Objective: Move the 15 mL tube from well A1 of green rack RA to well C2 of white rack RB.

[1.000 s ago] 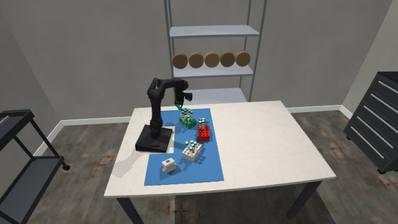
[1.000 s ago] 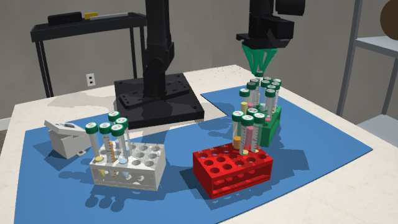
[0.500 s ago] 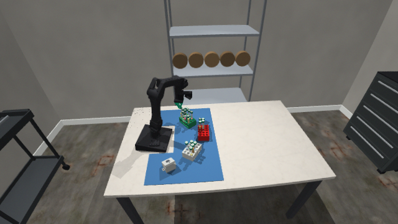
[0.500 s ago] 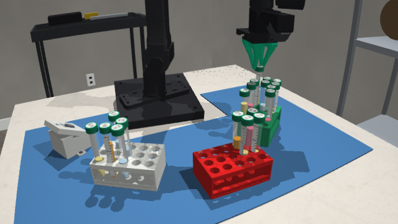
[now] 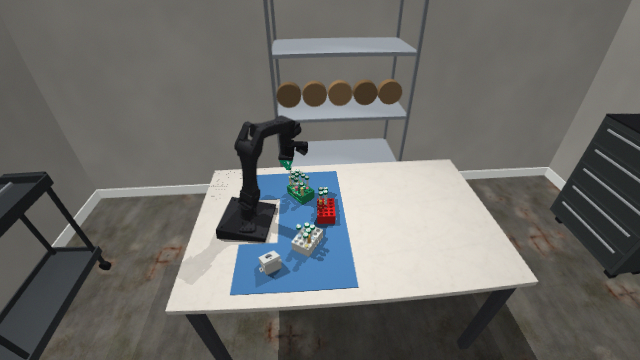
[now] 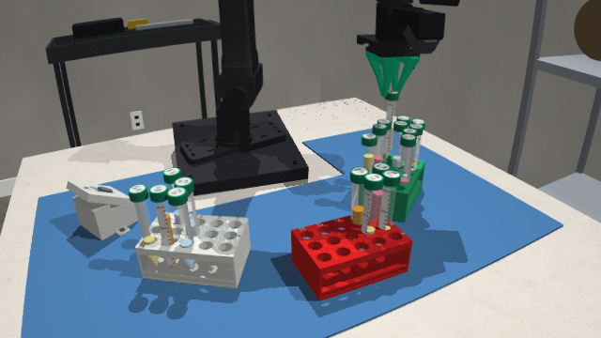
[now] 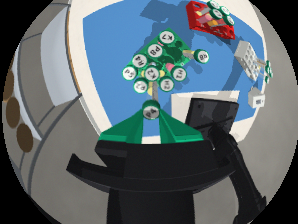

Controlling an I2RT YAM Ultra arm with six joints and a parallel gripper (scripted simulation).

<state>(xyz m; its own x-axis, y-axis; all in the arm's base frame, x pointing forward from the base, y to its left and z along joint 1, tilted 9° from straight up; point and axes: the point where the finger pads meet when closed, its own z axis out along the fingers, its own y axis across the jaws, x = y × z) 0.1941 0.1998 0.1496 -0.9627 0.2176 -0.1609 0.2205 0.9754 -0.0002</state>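
My gripper (image 6: 392, 94) has green fingers and is shut on the cap of a 15 mL tube (image 6: 391, 107). It holds the tube upright, lifted above the other tubes of the green source rack RA (image 6: 399, 188). The held tube's lower end is hidden behind the rack's other tubes in the exterior view. In the wrist view the tube's cap (image 7: 152, 111) sits between my fingertips, with the green rack (image 7: 157, 63) below. The white destination rack RB (image 6: 194, 251) stands at the near left of the blue mat with several tubes at its left end; its right-hand wells are empty. In the top view my gripper (image 5: 285, 163) hangs over the green rack (image 5: 300, 191).
The red rack QR (image 6: 351, 255) stands between the two racks with four tubes at its back right. The white DONE button box (image 6: 100, 211) sits left of the white rack. The arm's black base (image 6: 239, 150) stands behind the mat.
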